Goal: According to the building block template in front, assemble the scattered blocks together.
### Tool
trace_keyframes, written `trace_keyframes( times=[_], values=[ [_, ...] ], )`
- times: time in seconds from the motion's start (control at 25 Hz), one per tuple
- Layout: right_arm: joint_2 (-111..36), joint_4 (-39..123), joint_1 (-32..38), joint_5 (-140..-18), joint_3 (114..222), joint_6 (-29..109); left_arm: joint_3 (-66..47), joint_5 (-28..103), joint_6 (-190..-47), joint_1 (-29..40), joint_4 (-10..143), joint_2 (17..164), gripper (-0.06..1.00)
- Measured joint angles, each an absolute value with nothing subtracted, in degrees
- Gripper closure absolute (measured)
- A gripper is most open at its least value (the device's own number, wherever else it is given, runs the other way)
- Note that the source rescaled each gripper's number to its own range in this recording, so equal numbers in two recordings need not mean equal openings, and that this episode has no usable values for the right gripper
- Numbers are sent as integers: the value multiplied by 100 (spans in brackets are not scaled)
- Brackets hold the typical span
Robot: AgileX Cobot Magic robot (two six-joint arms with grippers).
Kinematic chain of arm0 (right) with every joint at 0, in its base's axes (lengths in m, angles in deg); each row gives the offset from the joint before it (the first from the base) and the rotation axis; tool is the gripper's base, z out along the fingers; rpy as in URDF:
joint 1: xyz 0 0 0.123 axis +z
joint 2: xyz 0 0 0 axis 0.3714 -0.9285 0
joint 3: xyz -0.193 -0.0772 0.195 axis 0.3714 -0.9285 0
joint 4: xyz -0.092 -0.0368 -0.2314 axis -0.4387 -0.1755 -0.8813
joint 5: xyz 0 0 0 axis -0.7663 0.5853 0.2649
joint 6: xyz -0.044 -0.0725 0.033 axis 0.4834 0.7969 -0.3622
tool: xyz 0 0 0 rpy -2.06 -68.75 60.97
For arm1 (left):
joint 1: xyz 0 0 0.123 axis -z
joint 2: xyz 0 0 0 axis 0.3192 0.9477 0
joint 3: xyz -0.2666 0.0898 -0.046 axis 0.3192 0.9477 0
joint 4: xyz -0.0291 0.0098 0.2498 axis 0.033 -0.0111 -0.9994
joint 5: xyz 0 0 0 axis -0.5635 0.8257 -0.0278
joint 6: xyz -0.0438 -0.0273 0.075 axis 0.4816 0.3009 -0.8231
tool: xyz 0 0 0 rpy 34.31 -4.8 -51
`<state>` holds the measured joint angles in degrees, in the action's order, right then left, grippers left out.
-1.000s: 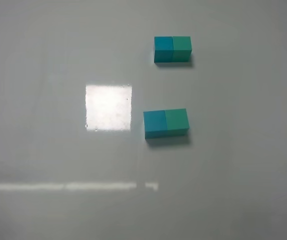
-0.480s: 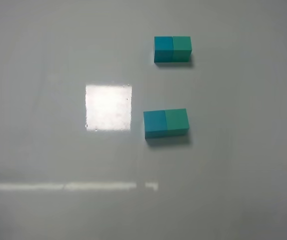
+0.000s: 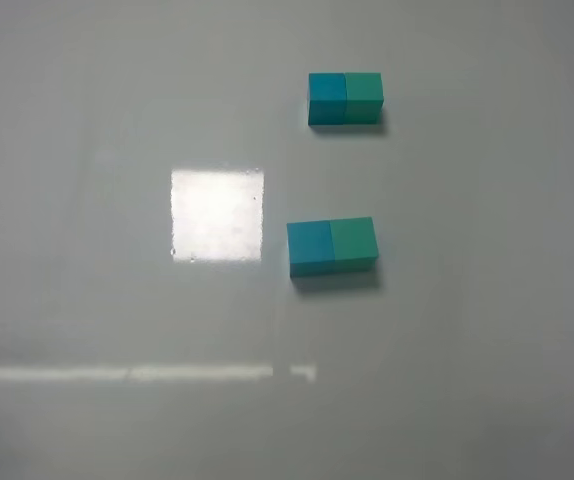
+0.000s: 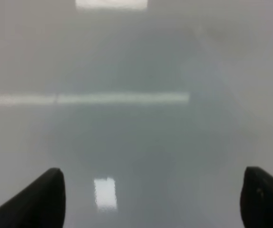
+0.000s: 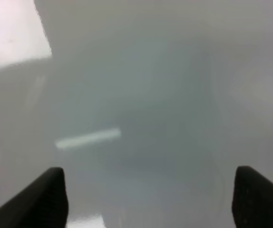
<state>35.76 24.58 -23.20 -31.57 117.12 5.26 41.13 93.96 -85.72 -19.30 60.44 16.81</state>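
In the exterior high view the template, a deep teal-blue cube joined to a green cube, lies at the back right of centre. Nearer the front, the light cyan-blue cube and the sea-green cube sit touching side by side, cyan on the left. Neither arm shows in that view. In the left wrist view my left gripper is open, with only bare table between its dark fingertips. In the right wrist view my right gripper is open and empty. No block shows in either wrist view.
The grey glossy table carries a bright square light reflection left of the cubes and a thin bright streak toward the front. No other objects show.
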Motion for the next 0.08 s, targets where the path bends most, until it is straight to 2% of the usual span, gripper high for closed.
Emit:
trace_keyframes(
  times=[0.08],
  values=[
    [3576,2458,-2320,-3157,11712,526,4113,9396,-8572,-1930,6044,1681,26]
  ],
)
